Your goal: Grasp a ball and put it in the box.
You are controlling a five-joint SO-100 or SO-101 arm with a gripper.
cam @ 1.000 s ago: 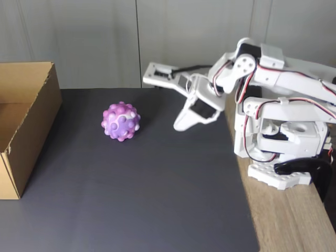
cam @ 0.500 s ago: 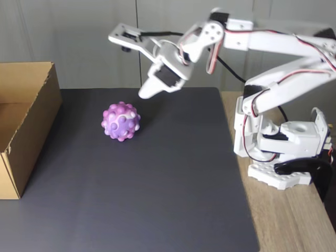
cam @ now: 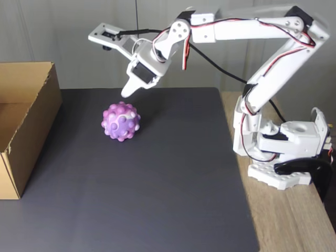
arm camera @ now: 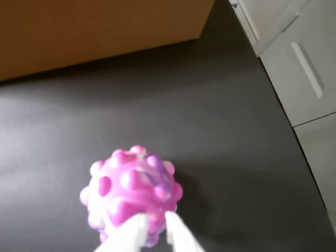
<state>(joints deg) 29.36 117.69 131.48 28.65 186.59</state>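
Ball (cam: 121, 121) sits on the dark mat (cam: 157, 173) on the desk (cam: 294, 220), right of the box (cam: 26, 121) in the fixed view, well apart from it. Looks rubbery and light, knobbly all over, marbled purple/pink/white. Probably gives a bit under squeeze, and the bumps should help against slipping. Round, so it may roll if nudged off-centre. Best hold likely across the widest middle, fingers seated between bumps.

Tool (cam: 127, 92) hangs above the ball, just up and right of it, not touching. In the wrist view the tool's tips (arm camera: 152, 228) sit close together, narrow gap, holding nothing. Likely needs to spread before it can take the ball.

Box: brown cardboard, open top. The visible part of the inside looks empty; the left part is cut off.
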